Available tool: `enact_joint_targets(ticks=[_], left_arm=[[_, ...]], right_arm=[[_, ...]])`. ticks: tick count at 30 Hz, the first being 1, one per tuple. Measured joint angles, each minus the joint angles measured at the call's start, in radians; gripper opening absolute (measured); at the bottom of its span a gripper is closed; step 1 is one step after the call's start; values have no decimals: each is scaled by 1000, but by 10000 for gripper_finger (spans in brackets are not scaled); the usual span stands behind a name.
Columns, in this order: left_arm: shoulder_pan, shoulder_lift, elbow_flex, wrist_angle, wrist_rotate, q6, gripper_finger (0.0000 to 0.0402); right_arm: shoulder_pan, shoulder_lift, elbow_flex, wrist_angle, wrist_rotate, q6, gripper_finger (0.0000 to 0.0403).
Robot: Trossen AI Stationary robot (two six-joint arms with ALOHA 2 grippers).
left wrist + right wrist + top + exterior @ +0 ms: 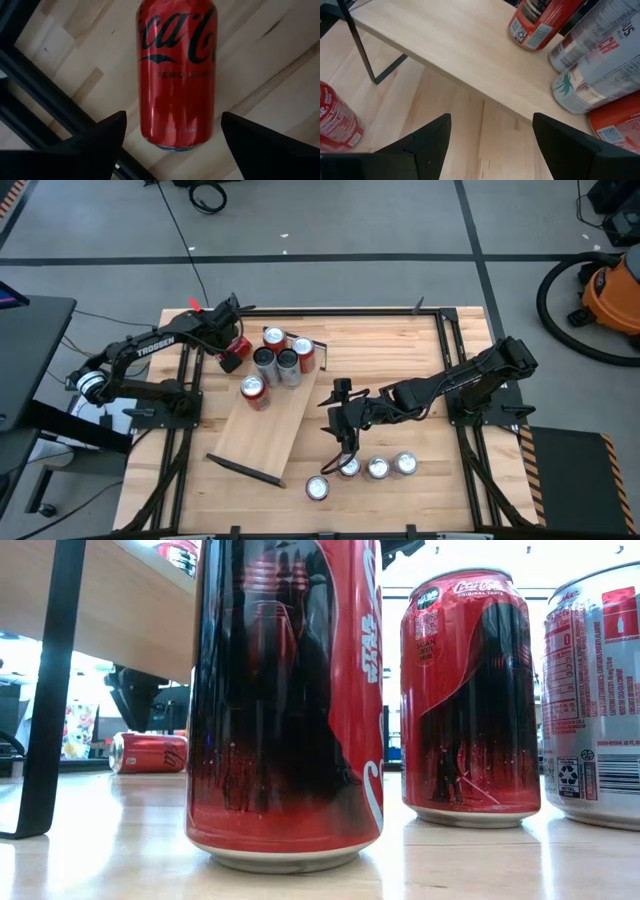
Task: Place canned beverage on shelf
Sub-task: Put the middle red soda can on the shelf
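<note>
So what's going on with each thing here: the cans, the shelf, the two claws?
Left gripper: open, over a fallen can.
Red can by left gripper: lying on its side on the table, not on the shelf.
Shelf: raised, holding five upright cans.
Table cans: four upright, waiting.
Right gripper: open, empty, near the table cans.

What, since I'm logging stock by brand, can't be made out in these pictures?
High view: labels on cans standing on the long pale wood shelf are too small to read.
Low view: the near red-and-black drink can hides whatever stands behind it.
Right wrist view: two silver drink cans are cut off by the picture's edge.
</note>
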State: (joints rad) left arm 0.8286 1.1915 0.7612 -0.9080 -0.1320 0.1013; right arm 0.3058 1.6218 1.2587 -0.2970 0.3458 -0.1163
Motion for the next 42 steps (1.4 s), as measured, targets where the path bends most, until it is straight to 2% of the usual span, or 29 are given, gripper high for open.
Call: enact_joint_targets(ticks=[7,19,25,31,38,42], left_arm=[[0,24,0,-1,0,-8,347],[0,198,2,10,-12,-7,349],[0,229,2,114,-4,-37,349],[0,240,2,115,-5,-29,347],[0,239,3,98,-7,-11,305],[0,238,3,59,-11,-3,301]], right_arm=[[0,0,0,19,-7,-11,291],[0,0,0,18,-8,-18,291],[0,0,0,18,-8,-18,291],[1,0,0,18,-8,-18,291],[4,0,0,18,-8,-18,291],[5,0,0,18,-8,-18,291]])
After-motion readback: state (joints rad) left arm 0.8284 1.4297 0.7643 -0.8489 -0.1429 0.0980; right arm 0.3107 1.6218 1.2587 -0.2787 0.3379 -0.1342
